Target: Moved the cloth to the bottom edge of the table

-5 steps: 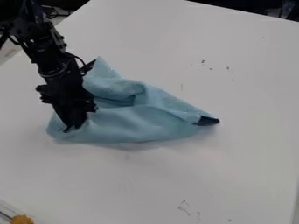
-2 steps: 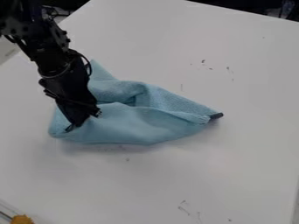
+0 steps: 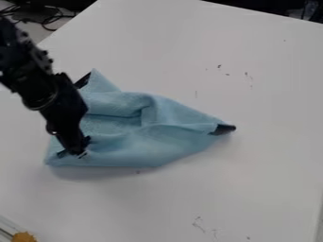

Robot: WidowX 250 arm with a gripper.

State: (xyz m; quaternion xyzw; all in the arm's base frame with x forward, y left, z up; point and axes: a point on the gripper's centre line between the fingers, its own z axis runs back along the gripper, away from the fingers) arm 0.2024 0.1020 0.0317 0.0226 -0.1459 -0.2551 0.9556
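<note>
My gripper (image 3: 75, 152) comes down from the upper left, with its tips at the lower left part of the light blue cloth (image 3: 135, 137). The cloth lies crumpled left of the middle of the white table (image 3: 252, 179), a dark corner pointing right and another dark corner up beside the arm. Small folds gather around the gripper's tips, which are pressed together on the fabric.
An orange-yellow object (image 3: 24, 237) sits at the bottom left corner, by a clear-edged tray or rail. Dark cables (image 3: 39, 15) lie beyond the table's upper left edge. Small dark marks dot the tabletop.
The gripper has shifted a little down and left in the view, and the cloth's left and lower parts have come down with it. The cloth's right tip has hardly moved.
</note>
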